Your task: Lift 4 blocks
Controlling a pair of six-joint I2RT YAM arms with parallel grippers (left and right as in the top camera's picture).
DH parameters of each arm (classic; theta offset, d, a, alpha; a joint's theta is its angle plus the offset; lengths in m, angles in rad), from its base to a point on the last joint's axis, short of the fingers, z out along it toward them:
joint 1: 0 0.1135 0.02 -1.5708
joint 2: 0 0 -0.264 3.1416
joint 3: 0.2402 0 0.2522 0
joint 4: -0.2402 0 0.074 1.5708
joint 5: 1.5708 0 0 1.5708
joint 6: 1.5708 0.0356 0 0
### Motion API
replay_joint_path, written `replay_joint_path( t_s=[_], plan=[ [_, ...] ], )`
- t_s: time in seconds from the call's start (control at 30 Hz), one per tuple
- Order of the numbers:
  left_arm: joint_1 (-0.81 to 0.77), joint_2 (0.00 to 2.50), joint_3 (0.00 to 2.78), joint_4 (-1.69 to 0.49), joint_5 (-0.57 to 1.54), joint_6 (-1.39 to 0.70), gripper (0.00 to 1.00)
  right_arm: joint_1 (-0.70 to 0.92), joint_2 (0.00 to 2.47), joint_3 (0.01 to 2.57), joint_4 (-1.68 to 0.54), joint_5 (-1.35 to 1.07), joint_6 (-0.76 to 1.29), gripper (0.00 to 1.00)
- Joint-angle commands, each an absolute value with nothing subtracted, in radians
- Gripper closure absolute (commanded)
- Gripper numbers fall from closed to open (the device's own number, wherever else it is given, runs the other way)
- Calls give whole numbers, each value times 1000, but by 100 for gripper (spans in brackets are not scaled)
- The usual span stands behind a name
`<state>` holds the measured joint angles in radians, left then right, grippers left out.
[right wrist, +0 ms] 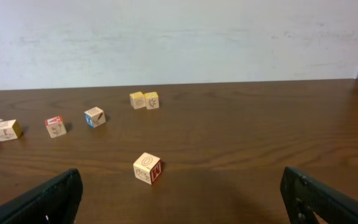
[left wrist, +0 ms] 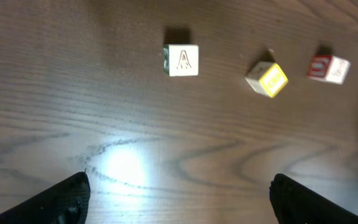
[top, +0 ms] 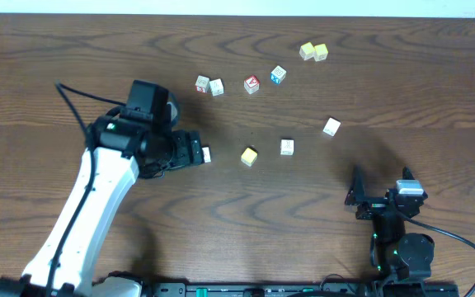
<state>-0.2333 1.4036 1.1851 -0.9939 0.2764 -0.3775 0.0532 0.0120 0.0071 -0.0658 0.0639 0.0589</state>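
Left gripper (left wrist: 179, 190) fingers standing spread, gripping nothing; white wooden letter cube (left wrist: 181, 60) sitting ahead of them, yellow-topped cube (left wrist: 267, 79) farther right. Right gripper (right wrist: 179, 180) fingers gaping; square-edged cube (right wrist: 147, 168) lying ahead, seemingly untouched.

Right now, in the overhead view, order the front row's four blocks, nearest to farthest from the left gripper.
1. Nearest white block, just off the left gripper.
2. Yellow-topped block, to its right.
3. Middle white block, further right.
4. Far-right white block, set further back.
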Motion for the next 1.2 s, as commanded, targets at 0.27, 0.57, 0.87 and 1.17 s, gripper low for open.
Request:
replay_joint_path(
  t_s=[0.27, 0.57, 0.87, 1.17],
  plan=[
    [-237, 1643, 1207, -869, 252, -389, 5, 42, 7, 6, -70, 70, 47, 1],
    [-267, 1759, 1206, -788, 249, -391, 6, 42, 7, 6, -70, 70, 47, 1],
    [-336, 1800, 1201, -720, 116, -451, 6, 42, 7, 6, -70, 70, 47, 1],
    [-384, 1800, 1198, -700, -20, -504, 7, 42, 7, 6, -70, 70, 47, 1]
  ],
)
